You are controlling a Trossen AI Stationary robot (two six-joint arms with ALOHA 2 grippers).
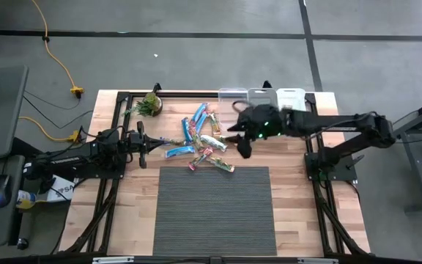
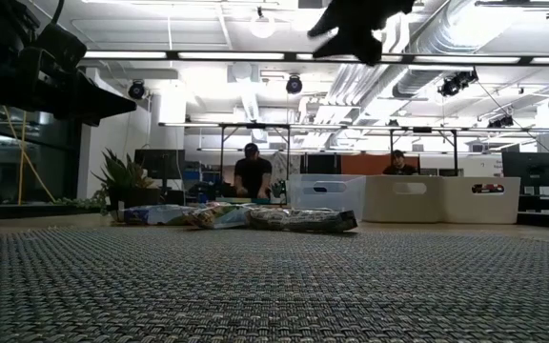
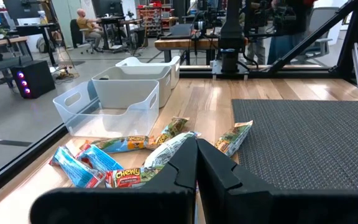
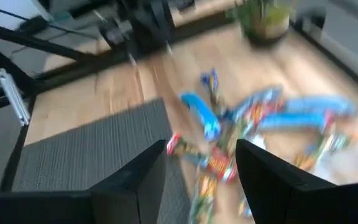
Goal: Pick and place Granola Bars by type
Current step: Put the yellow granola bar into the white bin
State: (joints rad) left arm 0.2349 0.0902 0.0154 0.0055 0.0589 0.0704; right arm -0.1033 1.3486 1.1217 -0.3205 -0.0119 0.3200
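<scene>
The granola bars [image 1: 200,143] lie in a loose heap on the wooden table beyond the mat's far edge: bright blue ones, blue-red-white ones and yellow-green ones, some resting on each other. The left wrist view shows the bars [image 3: 135,158] too, and the right wrist view shows them [image 4: 260,121] blurred. My right gripper [image 1: 243,149] hangs open in the air just right of the heap and holds nothing; its fingers [image 4: 143,177] frame the bars from above. My left gripper [image 1: 143,143] waits shut and level at the heap's left side [image 3: 196,149].
Three bins, one of them clear, stand in a row at the far edge, right of centre. A small potted plant [image 1: 150,104] sits at the far left. A dark ribbed mat [image 1: 215,209] covers the near middle. People sit at desks beyond the table [image 2: 252,171].
</scene>
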